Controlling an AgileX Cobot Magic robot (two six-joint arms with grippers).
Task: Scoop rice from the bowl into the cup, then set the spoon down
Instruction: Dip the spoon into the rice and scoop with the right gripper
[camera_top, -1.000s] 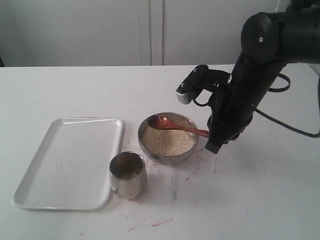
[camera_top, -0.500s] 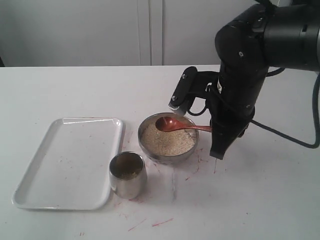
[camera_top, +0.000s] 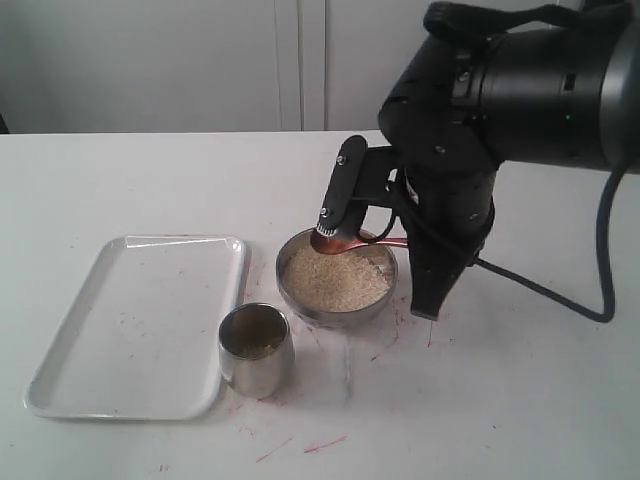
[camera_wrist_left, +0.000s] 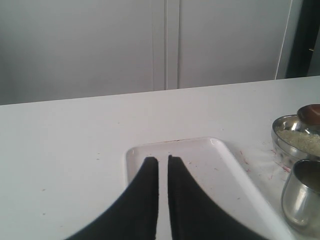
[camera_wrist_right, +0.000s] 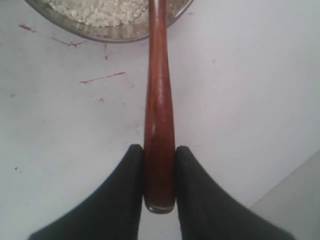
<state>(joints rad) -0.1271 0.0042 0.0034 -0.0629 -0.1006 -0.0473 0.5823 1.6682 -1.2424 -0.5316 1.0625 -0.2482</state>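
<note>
The steel bowl (camera_top: 336, 305) holds a mound of rice (camera_top: 335, 280) at the table's middle. My right gripper (camera_wrist_right: 159, 149) is shut on the handle end of the reddish-brown spoon (camera_wrist_right: 159, 100), beside the bowl's right side. The spoon's (camera_top: 333, 240) round end hangs over the far part of the rice, partly behind the wrist camera. The cup (camera_top: 256, 350) stands in front and to the left of the bowl, with some grains inside. My left gripper (camera_wrist_left: 163, 159) hovers in front of the white tray, jaws nearly together with nothing between them; the exterior view does not show it.
A white rectangular tray (camera_top: 130, 325) lies left of the cup. Red marks streak the table around the bowl. The right arm's bulk (camera_top: 480, 120) looms above and right of the bowl. From the left wrist, the cup (camera_wrist_left: 302, 200) and bowl (camera_wrist_left: 282, 140) show to the right of the tray (camera_wrist_left: 220, 150).
The right arm has turned and risen a little beside the bowl. The spoon's round end has shifted along the bowl's far side and tipped lower toward the rice. Bowl, cup and tray stayed put.
</note>
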